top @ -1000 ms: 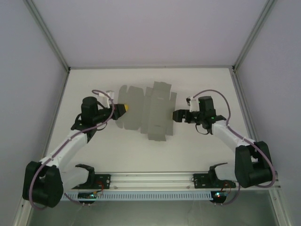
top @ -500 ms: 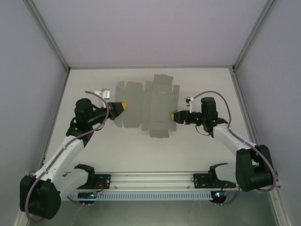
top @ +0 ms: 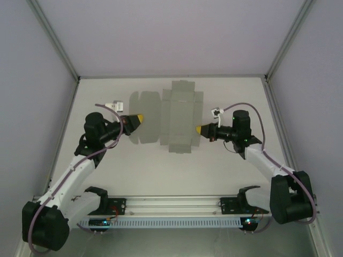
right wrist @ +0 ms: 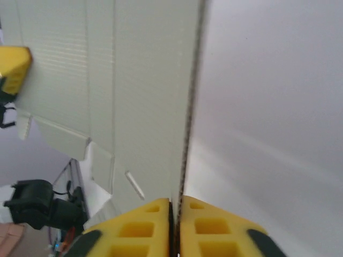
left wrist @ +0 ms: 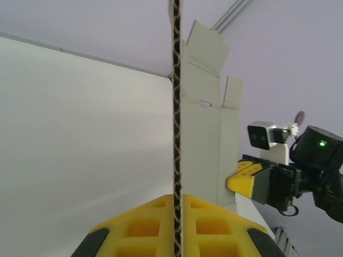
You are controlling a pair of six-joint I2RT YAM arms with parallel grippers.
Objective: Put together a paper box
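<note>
Between left tool (top: 138, 119) and right tool (top: 199, 129) stretches the flat paper box (top: 171, 115).

Through the left wrist camera the flat grey cardboard sheet (left wrist: 201, 134) stands edge-on, so its other face is hidden. The left gripper (left wrist: 177, 219) is cut off by the bottom border; its yellow ribbed plastic pads (left wrist: 139, 227) press the sheet. Through the right wrist camera the near edge of the sheet is blurred, and the right gripper (right wrist: 174, 222) is also cut by the bottom border. From above, I cannot tell whether the sheet lies on the white table (top: 161, 171) or hangs over it.
</note>
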